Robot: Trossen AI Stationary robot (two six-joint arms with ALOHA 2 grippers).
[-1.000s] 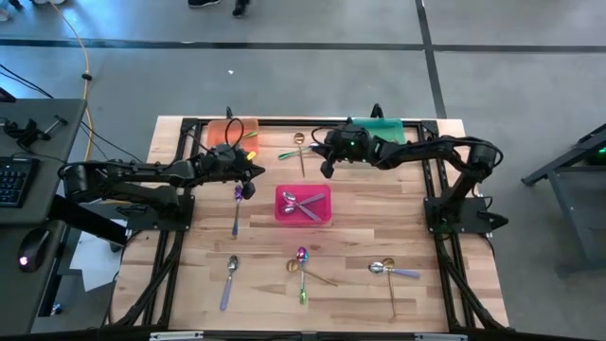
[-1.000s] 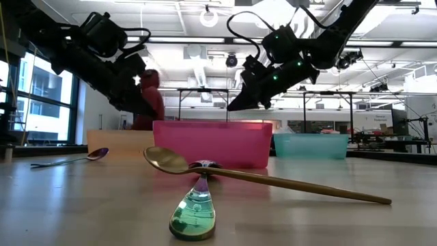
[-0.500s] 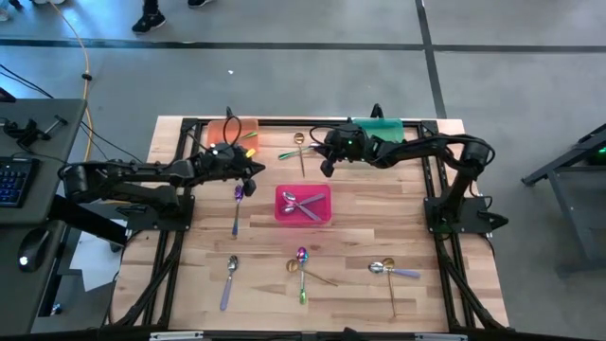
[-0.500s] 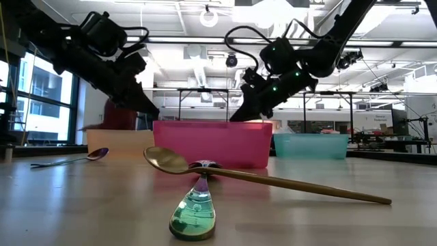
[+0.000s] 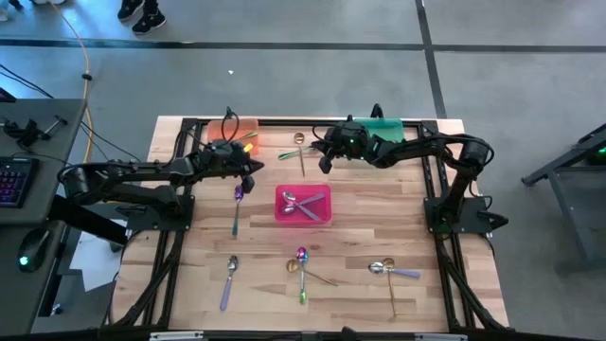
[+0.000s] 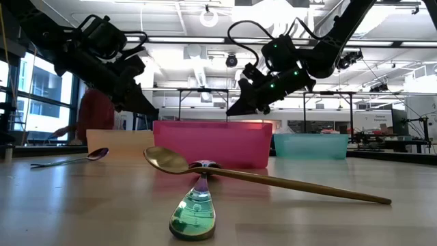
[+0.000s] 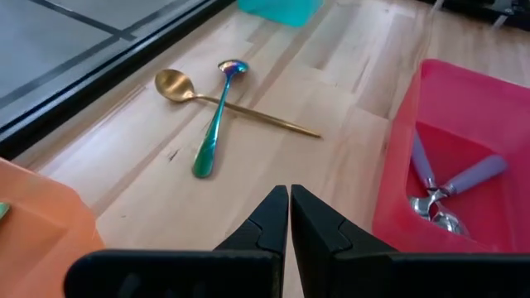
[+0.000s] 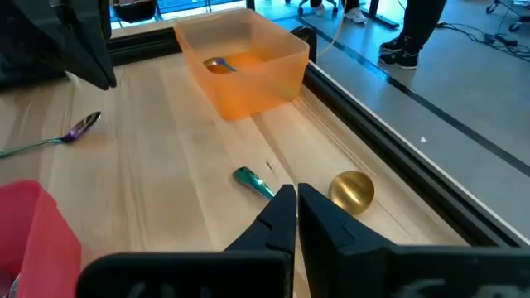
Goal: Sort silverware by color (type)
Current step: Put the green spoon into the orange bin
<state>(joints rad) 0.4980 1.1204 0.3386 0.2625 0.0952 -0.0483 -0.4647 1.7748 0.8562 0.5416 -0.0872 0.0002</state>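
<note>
The left gripper hung above the worktop just beside the orange bin, its jaws pressed together and empty, as its wrist view showed them meeting tip to tip. The right gripper hovered near the far edge, close to a crossed pair of spoons, a gold spoon and an iridescent green spoon; its jaws were also closed on nothing.

A purple-bowled spoon lay on the wood between the left gripper and the pink bin. Inside that pink bin rested two lilac-handled silver spoons, crossing each other. The orange bin held an iridescent spoon with a green handle. The teal bin sat at the far edge, behind the right arm.

Toward the near edge lay a lone silver spoon with a lilac handle, a gold and iridescent pair crossed in the middle, and another crossed pair, gold and lilac-handled, farther right.
</note>
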